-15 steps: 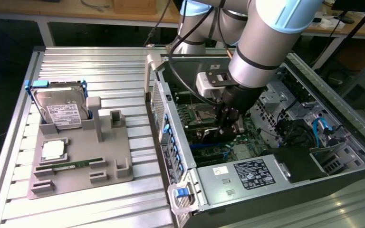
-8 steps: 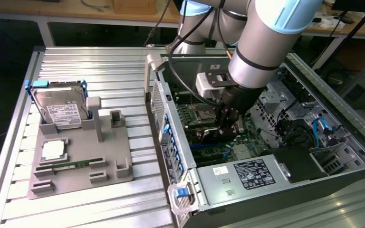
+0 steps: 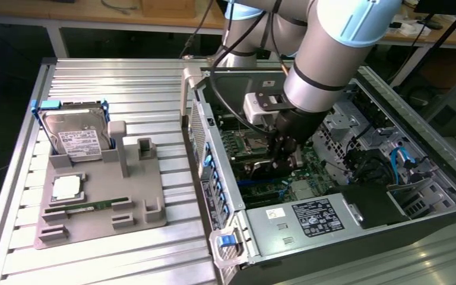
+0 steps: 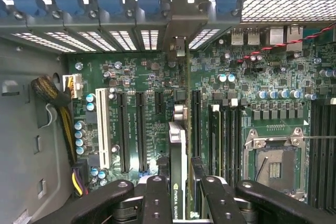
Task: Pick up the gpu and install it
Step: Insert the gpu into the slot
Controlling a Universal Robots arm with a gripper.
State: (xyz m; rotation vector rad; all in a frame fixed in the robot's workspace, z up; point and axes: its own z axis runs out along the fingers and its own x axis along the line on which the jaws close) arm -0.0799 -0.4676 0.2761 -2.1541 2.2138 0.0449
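Ribbed aluminium table (image 3: 117, 77) carries two things in the exterior view: a grey plastic fixture tray (image 3: 101, 219) on the exterior view's left and an open black computer case (image 3: 418, 136) on its right. On the tray a silver hard drive with white label (image 3: 73, 133) stands tilted at the far end, and a slim green memory stick (image 3: 85, 206) lies nearer.

The arm reaches down into the case, and its black gripper (image 3: 279, 157) is low over the green motherboard (image 4: 142, 77). In the wrist view the jaws of the gripper (image 4: 181, 198) pinch the gpu (image 4: 177, 145) – a thin dark circuit card seen edge-on – from its two flat sides. The card stands upright over the board between long black slots, and its silver metal bracket (image 4: 181, 30) is at the slotted back wall of the case. Whether its lower edge sits in a slot I cannot tell.
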